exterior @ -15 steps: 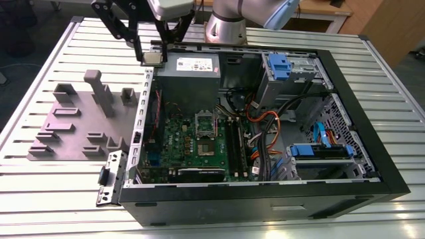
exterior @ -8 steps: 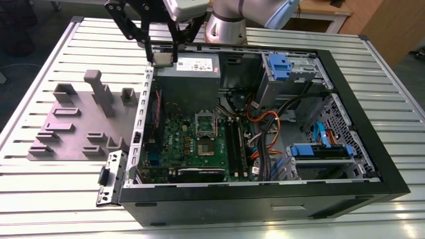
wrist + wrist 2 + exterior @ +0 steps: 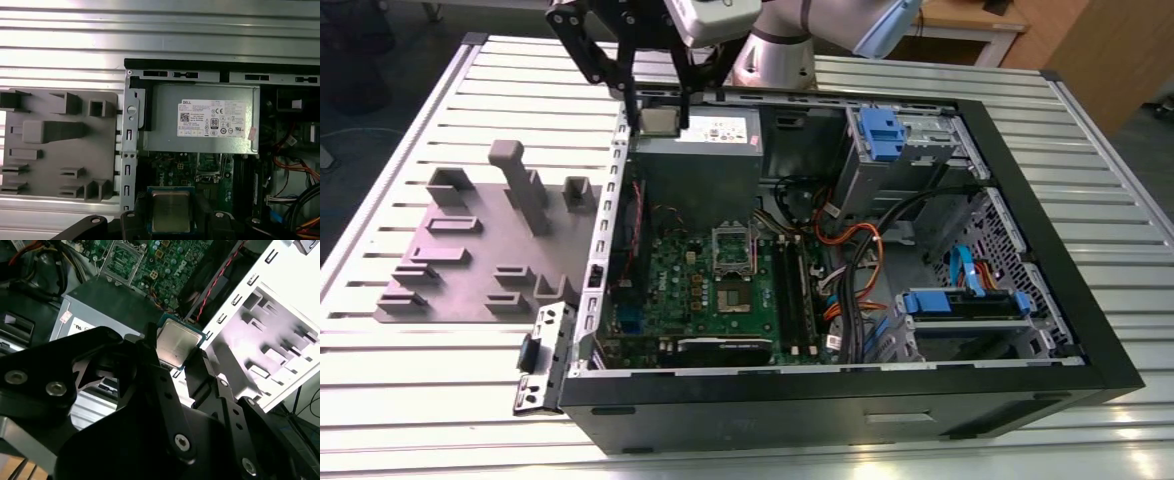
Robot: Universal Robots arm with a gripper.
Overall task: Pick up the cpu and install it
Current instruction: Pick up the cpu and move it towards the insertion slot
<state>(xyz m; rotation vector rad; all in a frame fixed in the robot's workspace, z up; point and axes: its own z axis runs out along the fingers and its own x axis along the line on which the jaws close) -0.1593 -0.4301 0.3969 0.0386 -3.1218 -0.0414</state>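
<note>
silvery-grey metal topped the cpu (image 3: 175, 342), clamped by its edges in the pincer (image 3: 656, 120) above the power supply (image 3: 700, 165), at eleven o'clock of the open case (image 3: 854, 400) in the exterior view. we judged it light, stiff, fragile underneath: best held by the rims.

An open computer case (image 3: 854, 410) lies on a table (image 3: 427, 400) with a parts fixture (image 3: 467, 260) just beside it at the exterior view's left; inside, the board (image 3: 674, 275) sits in front of the power supply (image 3: 694, 165), and above that far end the gripper (image 3: 659, 120) holds the cpu (image 3: 659, 123).
</note>
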